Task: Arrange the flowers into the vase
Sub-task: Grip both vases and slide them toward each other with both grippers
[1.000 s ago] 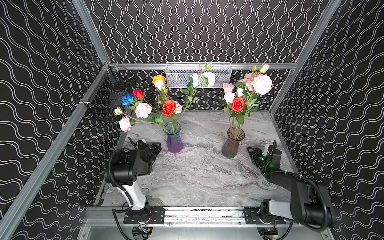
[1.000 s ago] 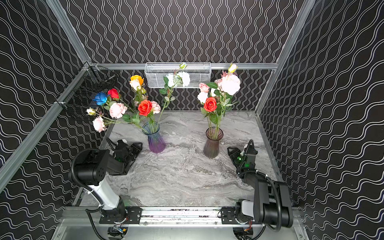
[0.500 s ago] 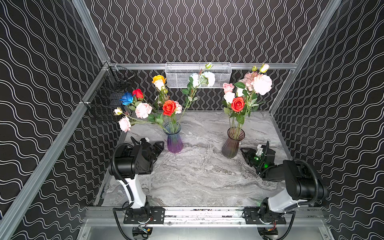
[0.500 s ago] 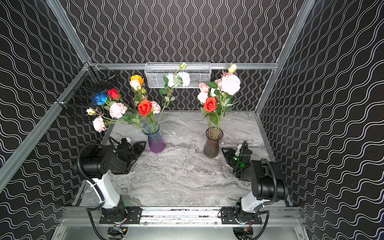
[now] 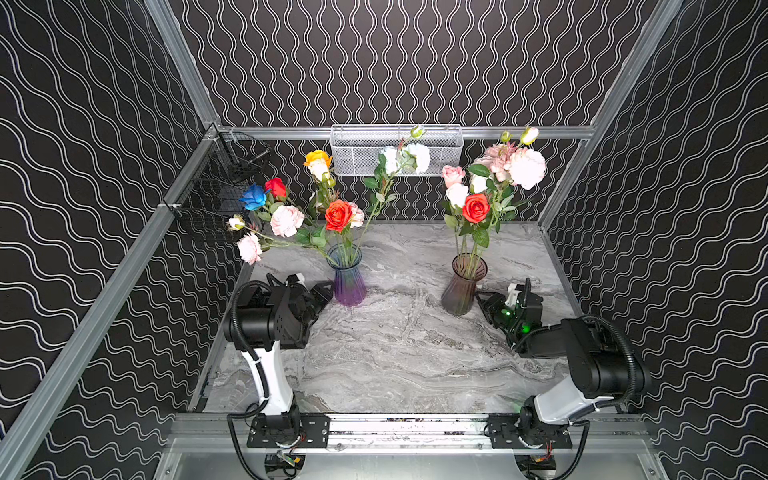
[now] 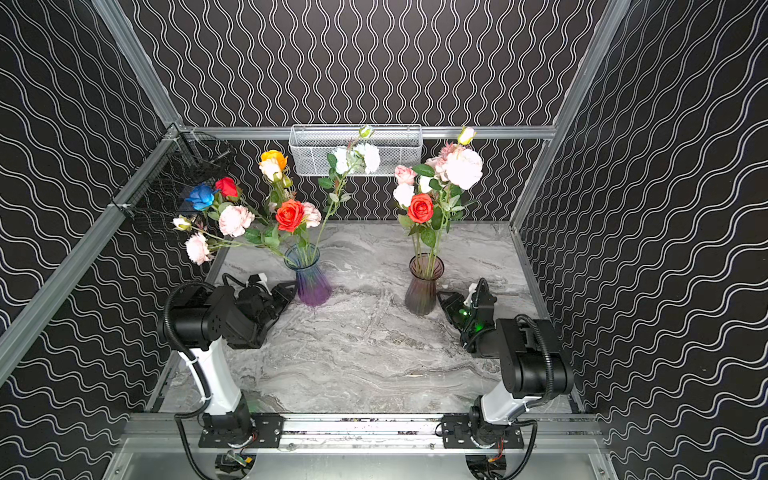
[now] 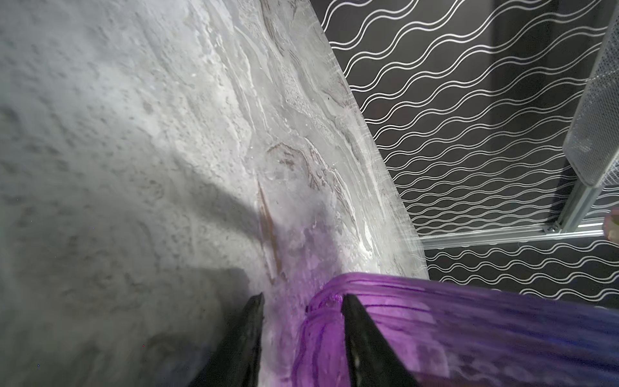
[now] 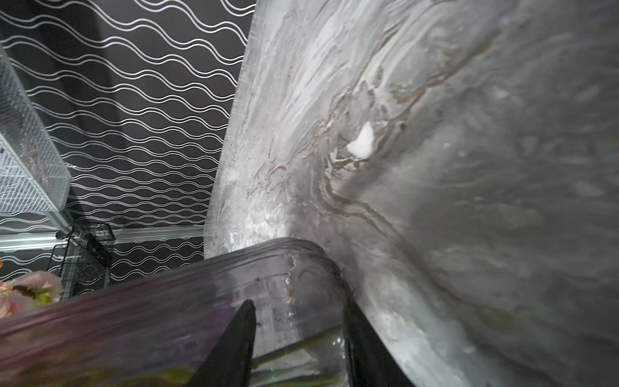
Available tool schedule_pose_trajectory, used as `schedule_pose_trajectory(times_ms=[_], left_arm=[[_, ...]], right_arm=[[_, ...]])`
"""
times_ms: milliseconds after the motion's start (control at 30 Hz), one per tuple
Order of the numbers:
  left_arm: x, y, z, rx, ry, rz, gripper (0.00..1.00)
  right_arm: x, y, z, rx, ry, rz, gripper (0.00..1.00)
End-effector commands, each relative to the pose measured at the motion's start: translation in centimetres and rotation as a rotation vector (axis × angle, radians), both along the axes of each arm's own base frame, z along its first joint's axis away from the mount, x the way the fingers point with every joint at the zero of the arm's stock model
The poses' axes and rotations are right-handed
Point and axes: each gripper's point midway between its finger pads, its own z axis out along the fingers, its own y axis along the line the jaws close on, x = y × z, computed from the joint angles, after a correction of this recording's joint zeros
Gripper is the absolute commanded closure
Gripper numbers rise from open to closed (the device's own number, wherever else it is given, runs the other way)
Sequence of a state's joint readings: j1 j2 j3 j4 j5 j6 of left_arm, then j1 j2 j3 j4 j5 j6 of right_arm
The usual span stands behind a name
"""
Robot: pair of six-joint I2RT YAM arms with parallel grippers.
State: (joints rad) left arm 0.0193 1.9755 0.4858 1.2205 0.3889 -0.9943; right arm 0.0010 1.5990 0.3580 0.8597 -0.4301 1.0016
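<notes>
Purple vase [image 7: 469, 328] stands just beside the parted left claw [image 7: 302, 296], smoky vase [image 8: 167, 308] just beside the parted right claw [image 8: 298, 301].

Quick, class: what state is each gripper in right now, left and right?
Left gripper: jaws open, holding nothing, tips beside the purple vase.
Right gripper: jaws open, holding nothing, tips at the smoky vase.

The left arm [image 5: 270, 320] is folded low, and the left gripper [image 5: 326, 293] points inward with its jaws parted (a plain gap in the wrist view). The right arm [image 5: 590, 357] crouches likewise. The right gripper [image 5: 484, 303] points inward, jaws also apart.
</notes>
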Motion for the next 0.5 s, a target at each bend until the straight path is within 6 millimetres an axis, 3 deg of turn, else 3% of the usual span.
schedule_pose_trajectory(times_ms=[0,467], left_arm=[[-0.1,-0.3,0.0,-0.01,0.003,-0.009,0.57],[0.2,-0.5,-0.2,-0.003,-0.004,-0.029,0.58]], right_arm=[[0.5,0.1,0.7,-0.018,-0.027,0.003,0.56],[0.9,2.1,0.5,-0.008,-0.029,0.041,0.56]])
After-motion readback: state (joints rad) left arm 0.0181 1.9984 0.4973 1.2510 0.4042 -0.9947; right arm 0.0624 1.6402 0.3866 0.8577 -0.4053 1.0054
